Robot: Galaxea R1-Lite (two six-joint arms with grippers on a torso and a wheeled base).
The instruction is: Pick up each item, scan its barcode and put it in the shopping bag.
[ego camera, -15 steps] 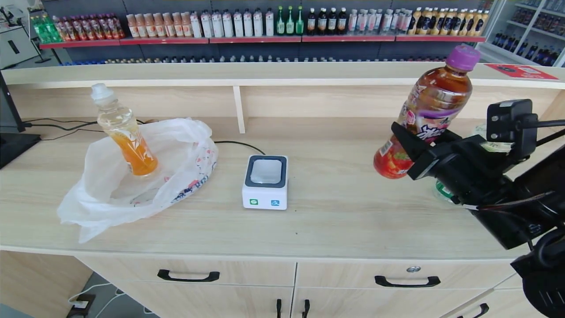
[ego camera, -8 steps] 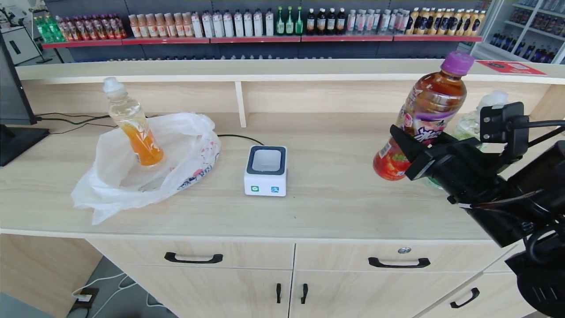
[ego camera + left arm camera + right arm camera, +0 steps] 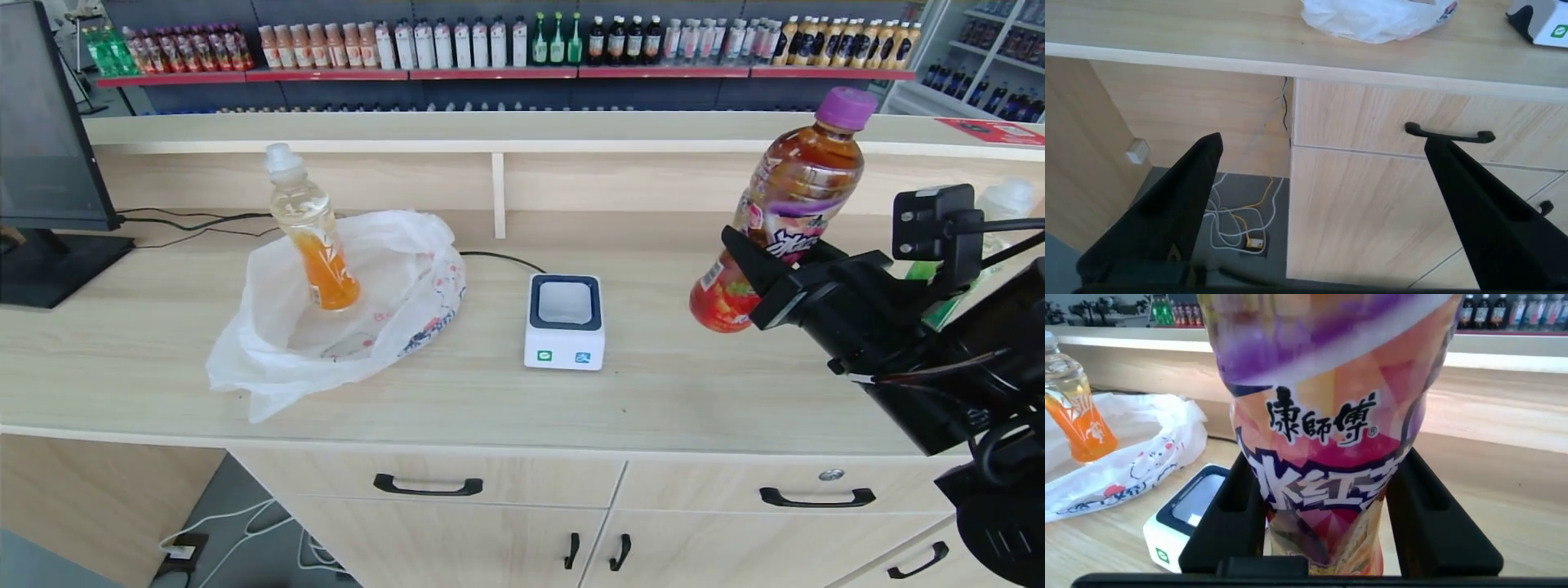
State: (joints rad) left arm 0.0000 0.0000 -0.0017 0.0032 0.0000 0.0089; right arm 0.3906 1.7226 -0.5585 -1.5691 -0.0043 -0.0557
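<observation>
Right end effector [image 3: 774,265] clamps the tilted purple-capped bottle [image 3: 804,184] around its lower half.

The right arm [image 3: 922,359] is matte black, built of angular housings that end in a rounded joint [image 3: 1008,523], and its jaws are flat, wedge-shaped black plates. A boxy black camera mount [image 3: 935,222] is bracketed over the wrist, with thin black cables [image 3: 1008,229] running off it and what looks like a fine reddish wire [image 3: 931,369] along the casing. The left jaws are two long, plain black blades tapering to blunt tips.
</observation>
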